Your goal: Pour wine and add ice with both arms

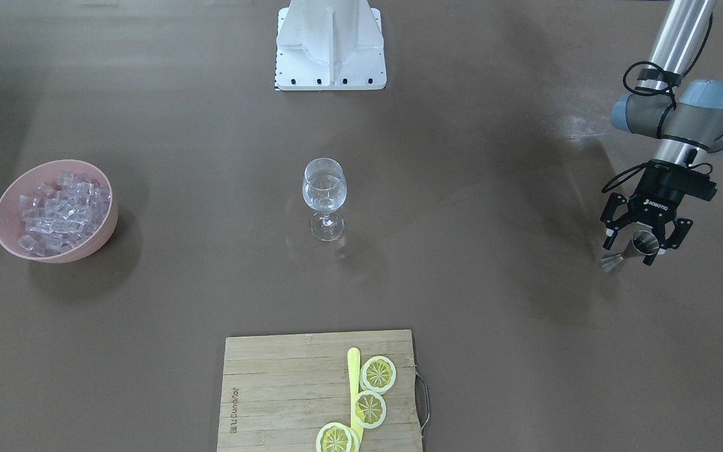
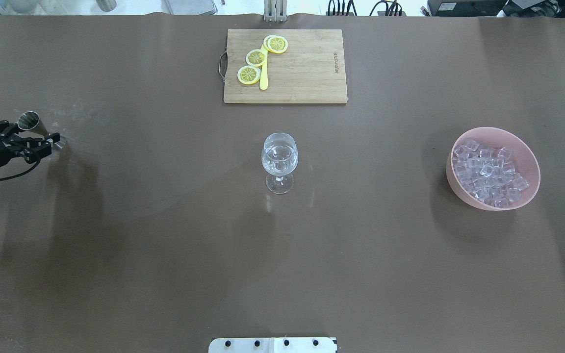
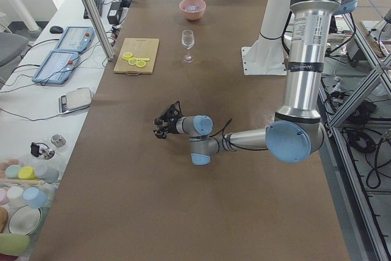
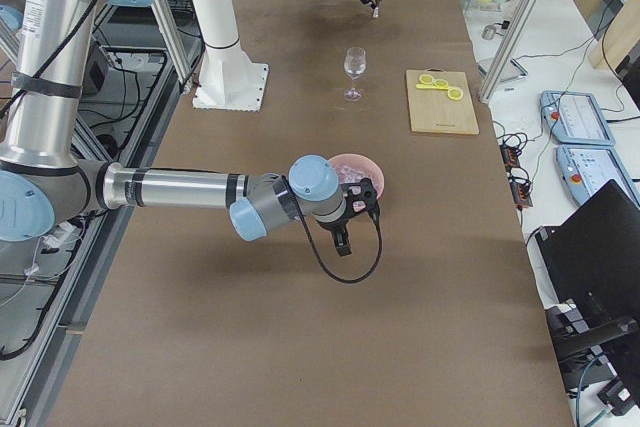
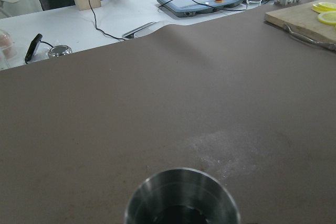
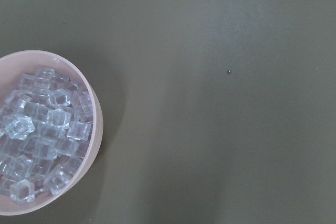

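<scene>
Way out to the left of the wine glass (image 2: 279, 162) you've got the left gripper (image 1: 639, 245), low over the table (image 2: 165, 245) at the end of the left arm (image 1: 675, 119). Its jaws are spread on either side of a steel jigger (image 1: 617, 262). A sliver of table shows between finger and metal, so it isn't pinching anything. The jigger is upright, with its long axis vertical and its open cup facing up. Your left wrist camera looks right across that rim.

The glass itself stands mid-table with its stem vertical and mouth up. That's where the wine (image 1: 324, 191) is, a clear liquid sitting in the lower part of the glass's bowl.

Straight past the glass, on the side away from the robot's white base (image 1: 330, 50), there's a wooden cutting board (image 2: 307, 73). It has three lemon slices (image 2: 256, 57) on it and a yellow utensil (image 2: 263, 81) whose long axis points roughly back toward the glass.

Well to the right of the glass you'll see a pink bowl (image 2: 451, 181) holding the ice (image 2: 488, 171), a heaped pile of clear cubes. The right gripper (image 4: 343, 244) hangs just beside that bowl, on the side away from the glass, and points down at the table. You only catch it from the side cameras, but it's open.
</scene>
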Robot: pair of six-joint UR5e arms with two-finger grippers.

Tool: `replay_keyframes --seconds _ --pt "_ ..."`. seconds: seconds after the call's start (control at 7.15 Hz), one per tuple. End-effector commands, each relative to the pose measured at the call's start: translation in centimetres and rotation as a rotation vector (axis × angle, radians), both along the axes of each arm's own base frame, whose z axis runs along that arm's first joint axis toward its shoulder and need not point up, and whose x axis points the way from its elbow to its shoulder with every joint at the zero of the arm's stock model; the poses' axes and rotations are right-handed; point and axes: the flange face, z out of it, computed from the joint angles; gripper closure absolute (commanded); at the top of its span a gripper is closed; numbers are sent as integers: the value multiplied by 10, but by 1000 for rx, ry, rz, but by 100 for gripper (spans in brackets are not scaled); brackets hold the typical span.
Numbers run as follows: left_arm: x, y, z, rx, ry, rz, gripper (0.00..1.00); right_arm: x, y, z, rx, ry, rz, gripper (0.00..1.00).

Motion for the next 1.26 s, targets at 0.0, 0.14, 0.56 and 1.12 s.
replay_keyframes --seconds 0.0,0.14,0.56,1.12 --pt "1 1 1 -7 5 0 19 0 0 0 0 0 0 0" --pt "3 -2 -2 -6 10 -2 19 0 0 -1 2 0 0 0" --pt "6 -3 4 -17 2 0 19 1 3 2 -4 1 0 0" --pt "8 -4 -6 -83 103 -13 100 2 19 8 37 -3 7 0"
